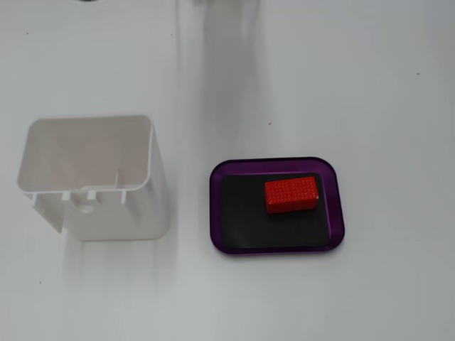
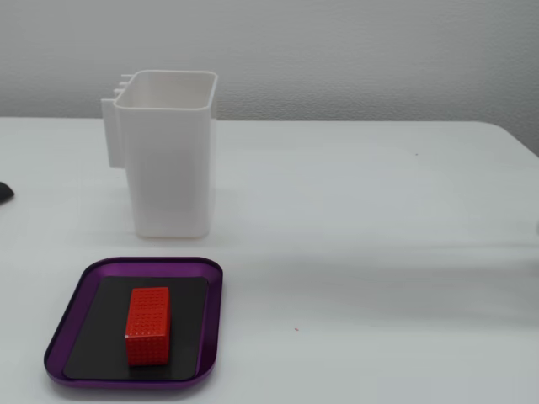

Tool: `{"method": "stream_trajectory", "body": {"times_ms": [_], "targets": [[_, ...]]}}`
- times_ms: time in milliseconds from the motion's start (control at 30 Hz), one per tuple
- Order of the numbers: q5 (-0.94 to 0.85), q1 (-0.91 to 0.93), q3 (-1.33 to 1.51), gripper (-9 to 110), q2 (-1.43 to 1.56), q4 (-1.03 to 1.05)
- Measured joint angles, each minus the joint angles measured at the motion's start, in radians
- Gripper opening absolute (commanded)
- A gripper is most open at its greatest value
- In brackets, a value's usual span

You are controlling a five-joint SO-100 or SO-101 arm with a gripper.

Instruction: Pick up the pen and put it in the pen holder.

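White table, top-down fixed view: the table [image 1: 320,71] is plain white and mostly bare.
Pincer here: no arm or pincer shows in this view, so I cannot tell if it is open or closed.
Holder: a white plastic pen holder [image 1: 92,177] stands on the left side, open at the top, and its inside looks empty.
Tray: a purple tray [image 1: 277,206] with a black floor sits to the right of the holder, near it but not touching.
Block: a red block [image 1: 291,195] with a bumpy skin lies in the tray, toward the upper right part.
Pen: none can be seen on the table or in the holder.

White table, side fixed view: the table [image 2: 379,210] meets a pale wall at the back.
Pincer here: none shows here either.
Holder: the pen holder [image 2: 168,160] stands upright behind the tray.
Tray: the purple tray [image 2: 135,332] is at the front left.
Block: the red block [image 2: 148,326] lies flat in the tray.
Left edge: a small dark thing [image 2: 4,192] peeks in; maybe a foot of something, too little shows.
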Motion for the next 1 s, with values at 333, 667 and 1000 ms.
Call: {"method": "stream_trajectory", "body": {"times_ms": [333,667,1000], "targets": [[0.109,0.058,-0.305,-1,-0.486,-0.011],[0.112,0.058,-0.483,0,-0.746,-0.011],[0.110,0.060,-0.489,2,-0.758,-0.011]]}}
